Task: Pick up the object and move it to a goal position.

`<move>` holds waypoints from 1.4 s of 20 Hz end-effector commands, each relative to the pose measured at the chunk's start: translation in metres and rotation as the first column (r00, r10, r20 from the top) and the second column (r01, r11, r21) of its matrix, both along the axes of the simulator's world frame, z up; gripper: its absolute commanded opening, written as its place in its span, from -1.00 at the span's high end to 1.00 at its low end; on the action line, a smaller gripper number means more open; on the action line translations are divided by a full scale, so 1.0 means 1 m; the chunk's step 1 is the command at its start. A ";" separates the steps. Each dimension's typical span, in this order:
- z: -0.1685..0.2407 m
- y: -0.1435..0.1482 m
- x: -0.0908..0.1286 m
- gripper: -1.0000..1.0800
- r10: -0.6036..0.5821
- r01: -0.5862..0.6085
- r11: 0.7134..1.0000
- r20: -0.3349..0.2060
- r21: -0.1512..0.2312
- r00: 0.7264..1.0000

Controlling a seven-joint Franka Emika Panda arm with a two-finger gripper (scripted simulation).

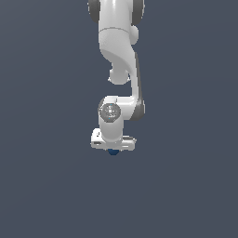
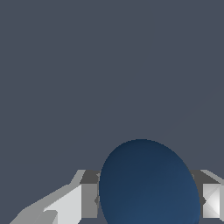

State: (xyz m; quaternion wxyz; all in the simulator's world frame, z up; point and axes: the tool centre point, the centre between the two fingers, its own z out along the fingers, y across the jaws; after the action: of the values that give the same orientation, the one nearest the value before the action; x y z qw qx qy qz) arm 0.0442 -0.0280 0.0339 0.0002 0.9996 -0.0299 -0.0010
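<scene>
- Exterior view: A white robot arm [image 1: 120, 69] reaches straight down over a plain dark grey counter [image 1: 46, 186], its wrist turned so the gripper [image 1: 113, 148] points at the surface. Only a sliver of the dark blue ball [image 1: 113, 152] shows beneath the hand, directly under it and between the fingers, which the hand itself mostly hides. Whether the ball rests on the counter or hangs just clear of it cannot be told from here. No goal marker is visible anywhere on the grey.

- Wrist view: The ball [image 2: 148, 183] fills the space between the two fingers [image 2: 89, 199], one grey pad pressed at each flank with no gap showing. The fingers look closed narrowly on the ball, a hold across its middle that should keep a smooth, round thing from rolling out. By this reading the grasp is made and the carry to the goal is yet to come.
</scene>
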 end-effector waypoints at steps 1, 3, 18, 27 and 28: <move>0.002 0.022 -0.011 1.00 0.001 -0.001 1.000 0.001 0.000 1.000; 0.003 0.042 -0.023 1.00 0.001 -0.001 1.000 0.001 0.000 1.000; 0.014 0.195 -0.104 1.00 0.002 -0.002 1.000 0.002 0.000 1.000; 0.017 0.243 -0.127 1.00 0.002 -0.002 1.000 0.002 0.000 1.000; 0.017 0.245 -0.128 1.00 0.002 -0.002 1.000 0.002 0.000 1.000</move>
State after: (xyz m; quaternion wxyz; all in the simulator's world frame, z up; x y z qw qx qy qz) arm -0.0821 0.2130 0.0505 0.0000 0.9996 -0.0279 -0.0006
